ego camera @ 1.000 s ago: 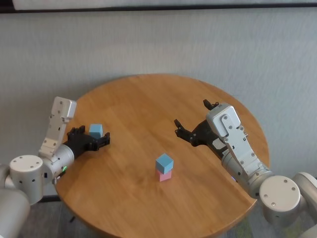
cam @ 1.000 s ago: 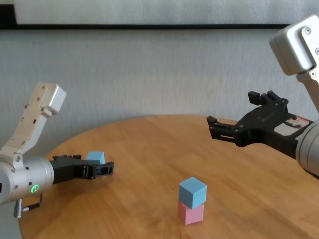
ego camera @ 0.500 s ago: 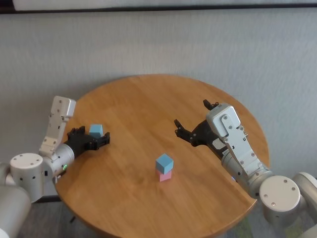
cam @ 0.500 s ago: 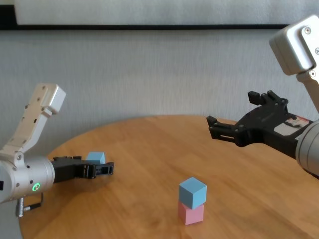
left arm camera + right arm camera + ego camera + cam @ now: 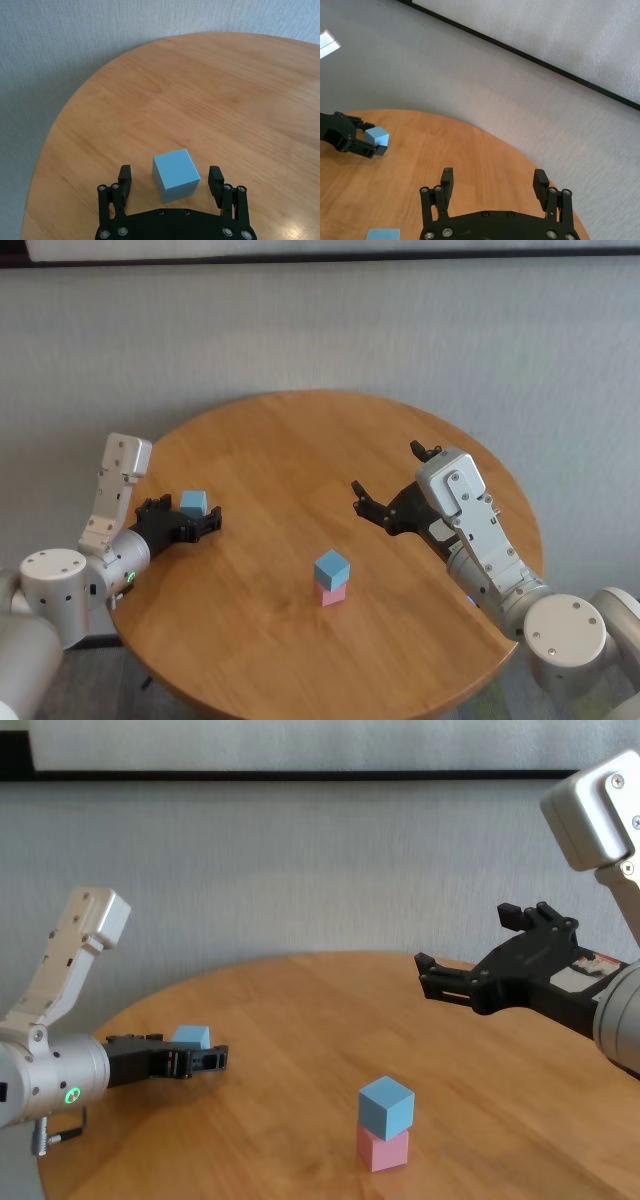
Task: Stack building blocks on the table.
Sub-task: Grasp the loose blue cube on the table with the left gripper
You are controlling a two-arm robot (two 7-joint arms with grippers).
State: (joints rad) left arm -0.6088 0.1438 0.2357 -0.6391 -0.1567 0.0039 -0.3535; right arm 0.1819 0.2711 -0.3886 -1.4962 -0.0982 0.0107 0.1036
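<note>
A light blue block (image 5: 332, 567) sits on top of a pale pink block (image 5: 334, 594) in the middle front of the table (image 5: 300, 440). The second light blue block (image 5: 193, 504) lies on the table at the left. My left gripper (image 5: 195, 512) is open and low on the table, with one finger on each side of that block (image 5: 176, 175) and a small gap on both sides. My right gripper (image 5: 385, 470) is open and empty. It hovers above the table's right side, behind and to the right of the stack (image 5: 385, 1122).
The round table's edge (image 5: 150, 455) runs close behind my left gripper. A grey wall (image 5: 320, 330) stands behind the table. Bare wood lies between the stack and the left block.
My left arm has shifted very slightly. The blocks and my right arm have not moved.
</note>
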